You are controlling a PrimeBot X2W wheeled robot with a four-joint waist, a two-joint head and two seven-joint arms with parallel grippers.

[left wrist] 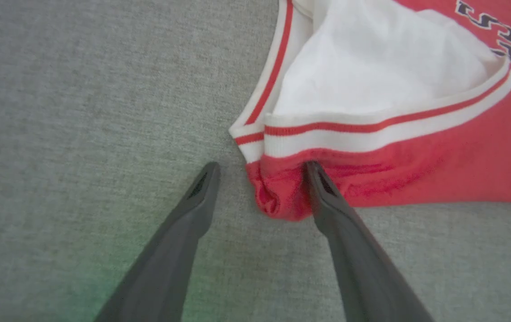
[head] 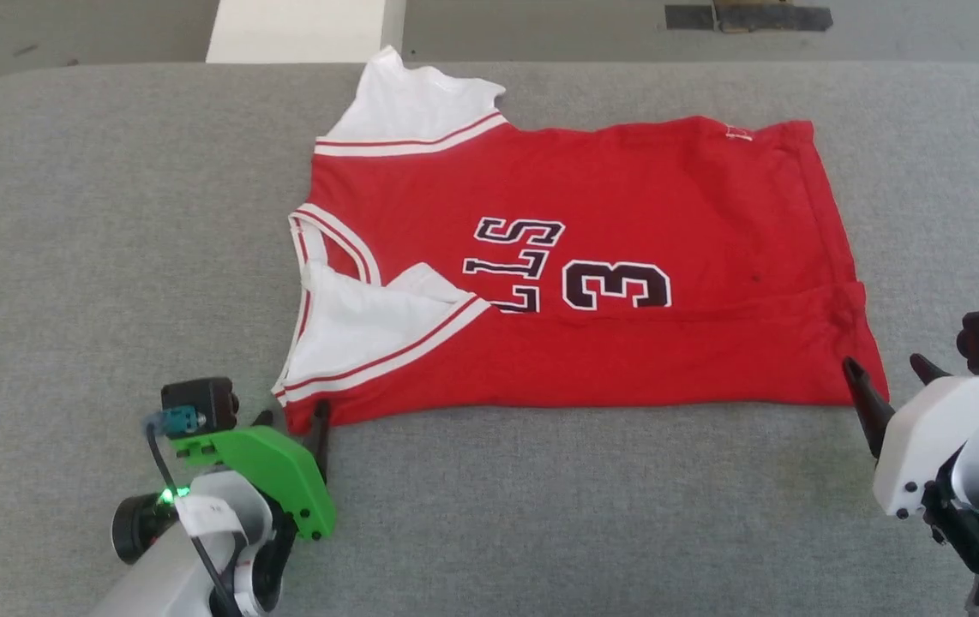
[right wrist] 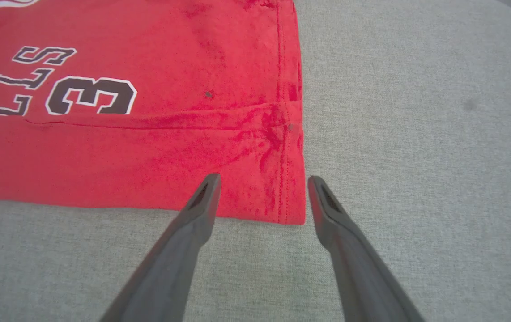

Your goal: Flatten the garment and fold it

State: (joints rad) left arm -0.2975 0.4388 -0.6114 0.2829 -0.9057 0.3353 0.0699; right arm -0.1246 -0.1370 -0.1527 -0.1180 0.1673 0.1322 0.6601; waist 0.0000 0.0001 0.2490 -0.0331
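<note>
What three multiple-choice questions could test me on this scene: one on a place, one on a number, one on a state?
1. Where does the shirt lie?
A) on the grey table
B) on the floor
C) over a chair
2. Which number is printed on it?
A) 7
B) 3
C) 10
3. How are the left gripper and right gripper?
A) shut on the shirt
B) lifting a sleeve
C) open
Answers: 1 A, grey surface surrounds it; 2 B, a black 3 shows on the front; 3 C, each pair of fingers stands apart at a near corner.

Garment (head: 627, 171) letters (head: 511, 261) pt. hidden under folded-over sleeve (head: 361, 330) & flap.
</note>
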